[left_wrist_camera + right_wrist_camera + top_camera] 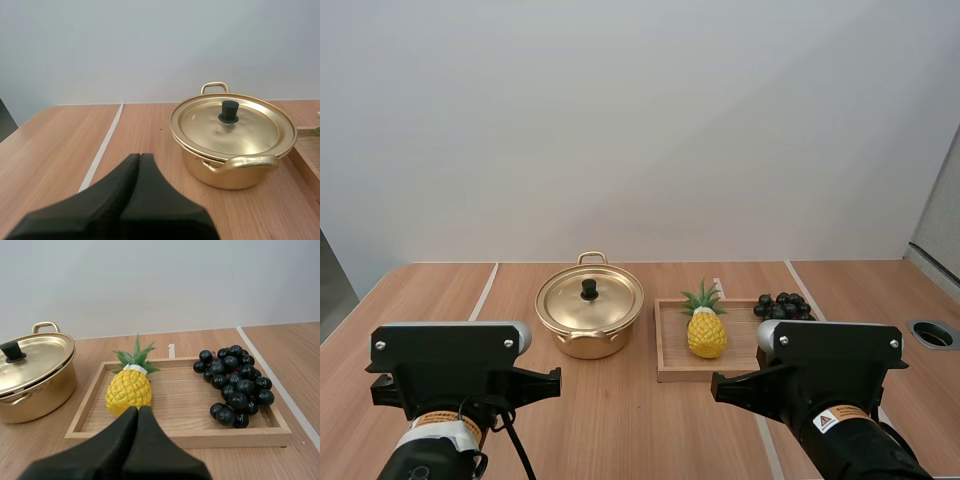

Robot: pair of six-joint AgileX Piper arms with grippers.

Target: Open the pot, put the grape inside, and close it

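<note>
High view shows the golden pot [590, 325] on the desk [620, 420] with its lid [590, 298] on, and just to its right a wooden tray [670, 372] holding a pineapple [706, 332] and, at its right end, the bunch of grapes [782, 306]. Left pincer [140, 156] hangs short of the pot, fingers pressed together on nothing. Right pincer [138, 410] is likewise closed and empty, near the tray's front edge by the pineapple.

Each arm carries a boxy black housing with silver corner screws and a grey rounded cap; orange-and-white warning labels ring the left arm [440, 372] and the right arm [840, 356]; the left claw [140, 156] and the right claw [138, 409] are matte black, tapering wedges.
</note>
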